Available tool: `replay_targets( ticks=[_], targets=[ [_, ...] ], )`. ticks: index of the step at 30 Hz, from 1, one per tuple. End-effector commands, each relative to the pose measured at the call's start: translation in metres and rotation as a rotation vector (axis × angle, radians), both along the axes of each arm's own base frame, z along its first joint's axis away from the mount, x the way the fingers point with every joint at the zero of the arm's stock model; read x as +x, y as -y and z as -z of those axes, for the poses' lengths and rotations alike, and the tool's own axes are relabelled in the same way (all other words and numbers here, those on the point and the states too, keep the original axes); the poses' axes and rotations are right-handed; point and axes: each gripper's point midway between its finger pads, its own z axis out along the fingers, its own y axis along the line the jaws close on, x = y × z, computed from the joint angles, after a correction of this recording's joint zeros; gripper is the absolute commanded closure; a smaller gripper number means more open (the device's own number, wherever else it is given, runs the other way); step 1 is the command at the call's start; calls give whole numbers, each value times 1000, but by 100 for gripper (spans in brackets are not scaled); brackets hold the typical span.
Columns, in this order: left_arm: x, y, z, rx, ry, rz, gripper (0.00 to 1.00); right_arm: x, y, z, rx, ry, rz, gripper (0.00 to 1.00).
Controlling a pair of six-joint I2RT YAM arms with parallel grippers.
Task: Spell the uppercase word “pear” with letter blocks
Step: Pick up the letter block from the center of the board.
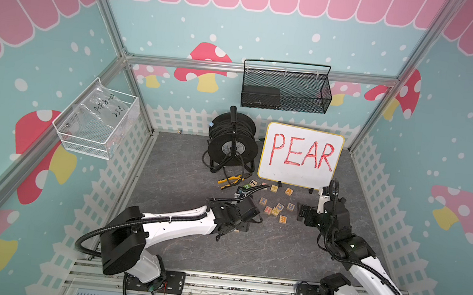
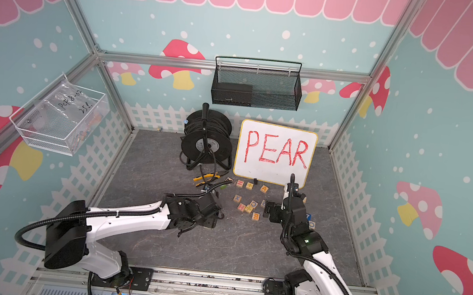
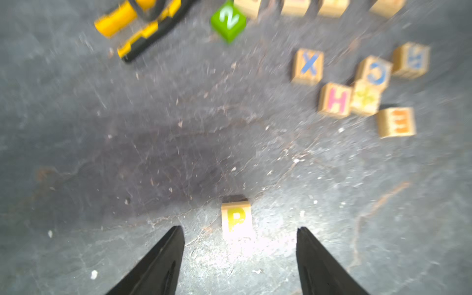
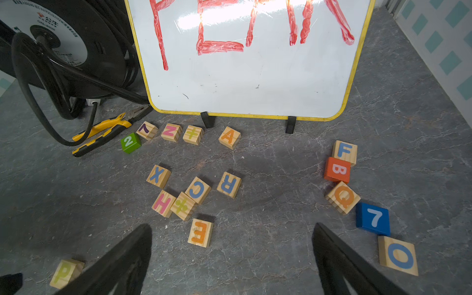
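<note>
Currently, the left gripper (image 3: pixel 240 228) has its jaws parted, tips flanking the P block (image 3: pixel 236 219) (clear of both). The right gripper (image 4: pixel 232 226) holds nothing, jaws spread wide near the E block (image 4: pixel 200 233); the R block (image 4: pixel 229 184) and A block (image 4: pixel 229 137) lie separately beyond it.

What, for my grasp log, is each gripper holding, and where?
Nothing. The left gripper is open around the P block, not touching it; the right gripper is open, empty.

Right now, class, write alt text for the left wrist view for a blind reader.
A wooden P block lies on grey floor just ahead of the open left end effector, untouched. Beyond, blurred: blocks X, H, C, E, a green 2 block, yellow pliers.
</note>
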Motion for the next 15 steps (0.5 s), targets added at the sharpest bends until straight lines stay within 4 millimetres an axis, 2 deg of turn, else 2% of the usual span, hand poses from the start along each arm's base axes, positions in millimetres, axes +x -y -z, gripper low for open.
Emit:
replay_targets(
  ticks=[1,6,9,12,15],
  targets=[
    [13,1,-44,-22,137,74,23,4,-3,-3,34,3,18,1],
    [27,-20,-100,-151,221,115,12,5,-8,17,79,-62,37,1],
    [36,-37,-123,-251,232,123,6,5,-7,29,97,-102,73,1],
    [46,-55,-133,-313,211,103,5,6,-8,37,121,-128,91,1],
    [51,-66,-133,-373,169,76,5,6,-15,50,150,-164,81,3]
  ],
)
